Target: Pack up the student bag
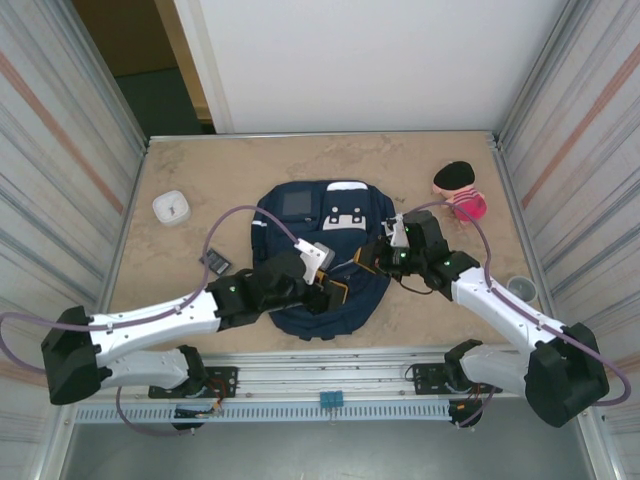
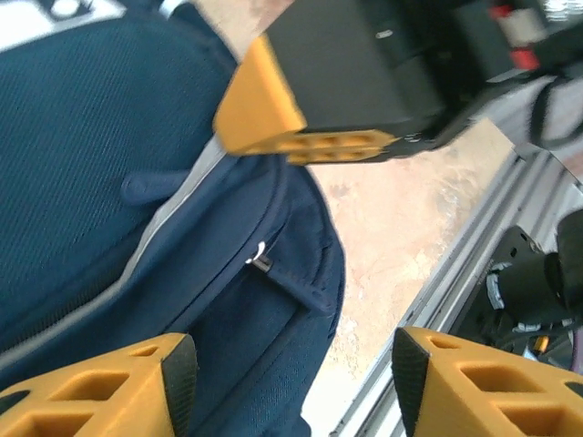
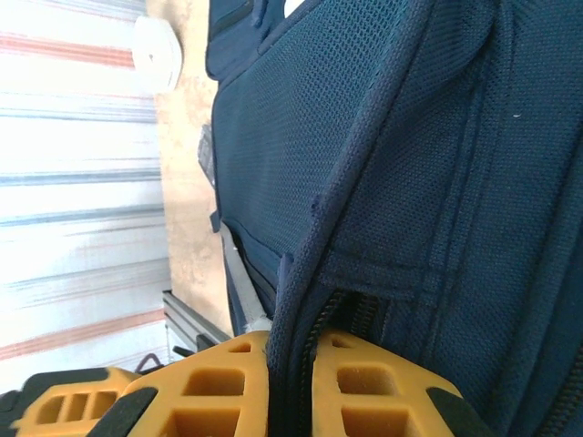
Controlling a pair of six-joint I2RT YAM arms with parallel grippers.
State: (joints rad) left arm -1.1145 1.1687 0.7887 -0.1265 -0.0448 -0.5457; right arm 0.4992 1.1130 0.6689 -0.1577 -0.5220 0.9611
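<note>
From above. In the middle of the beige, stone-patterned tabletop (image 1: 200,170): a large navy blue fabric backpack with a white front patch and a square window pocket, the student bag (image 1: 300,225). Lies flat, patch and pocket toward the far edge.

Near the left edge: a small white round container (image 1: 172,207). Closer in, just left of the bag: a small dark flat rectangular object (image 1: 216,262). Toward the far right corner: a pink cup-like item with a black top (image 1: 460,190). By the right edge: a small grey round dish (image 1: 522,288).

Over the bag's near half: the orange-fingered left gripper (image 1: 336,292). Close beside it, at the bag's right side: the right gripper (image 1: 362,258).

From the left wrist. At the bottom, two orange fingers (image 2: 155,382) standing well apart with nothing between them: jaws open. Beyond them: navy fabric with a pale stripe and a zip line with a small dark zip pull (image 2: 262,264). To the right: bare tabletop, then a metal rail (image 2: 455,282) along the near edge. At the top, just above the bag: one orange finger and the black body of the right gripper.

From the right wrist. At the bottom, two orange fingers (image 3: 228,382) pressed together on a fold of navy mesh fabric beside a zip: closed, gripping the student bag. Beyond, at the top left, the white container on the tabletop.
</note>
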